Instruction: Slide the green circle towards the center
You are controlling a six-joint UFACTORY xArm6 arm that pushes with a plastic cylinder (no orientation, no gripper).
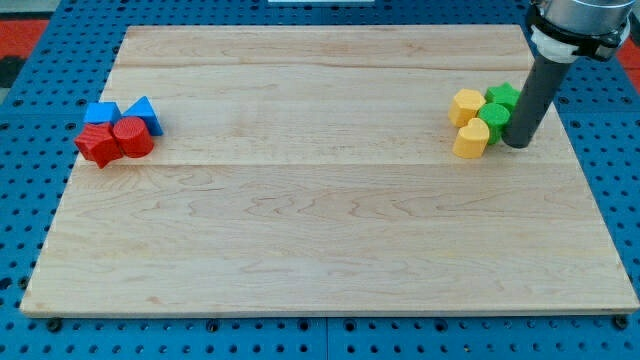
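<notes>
The green circle (494, 119) lies at the view's right on the wooden board (320, 230), in a tight cluster. A second green block (502, 97) sits just above it, partly hidden by the rod. A yellow block (466, 106) is to its upper left and another yellow block (472, 139) to its lower left. My tip (518, 144) stands on the board right against the green circle's right side, slightly below it.
At the view's left a second cluster holds a blue block (101, 113), a blue triangle-like block (145, 113), a red star-like block (97, 143) and a red cylinder (133, 137). A blue pegboard surrounds the board.
</notes>
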